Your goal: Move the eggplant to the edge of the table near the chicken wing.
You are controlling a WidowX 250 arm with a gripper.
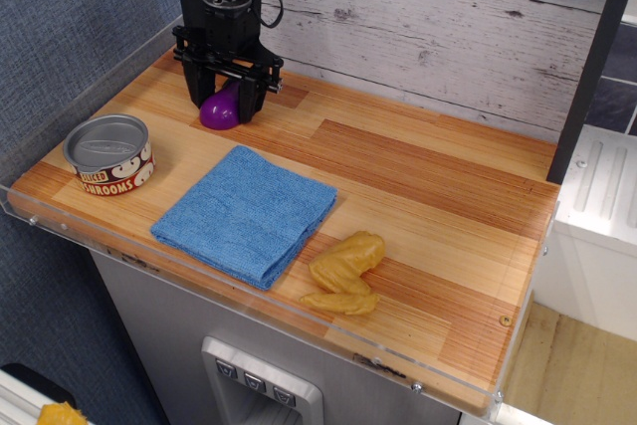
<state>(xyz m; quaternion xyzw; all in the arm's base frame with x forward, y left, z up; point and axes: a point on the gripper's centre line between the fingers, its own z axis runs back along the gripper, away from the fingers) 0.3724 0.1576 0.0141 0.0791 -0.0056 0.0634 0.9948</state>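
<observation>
The purple eggplant (pixel 218 112) lies on the wooden table (pixel 428 186) at the back left, near the wall. My black gripper (pixel 225 103) is lowered over it, one finger on each side, the jaws still apart and close to its sides. The gripper hides the eggplant's upper part and stem. The eggplant rests on the tabletop. The golden-yellow chicken wing (pixel 345 271) lies near the front edge, right of the middle, far from the gripper.
A blue folded cloth (pixel 247 211) lies between the eggplant and the chicken wing. A mushroom can (pixel 109 154) stands at the front left. A clear plastic rim (pixel 299 330) runs along the front edge. A plank wall is behind.
</observation>
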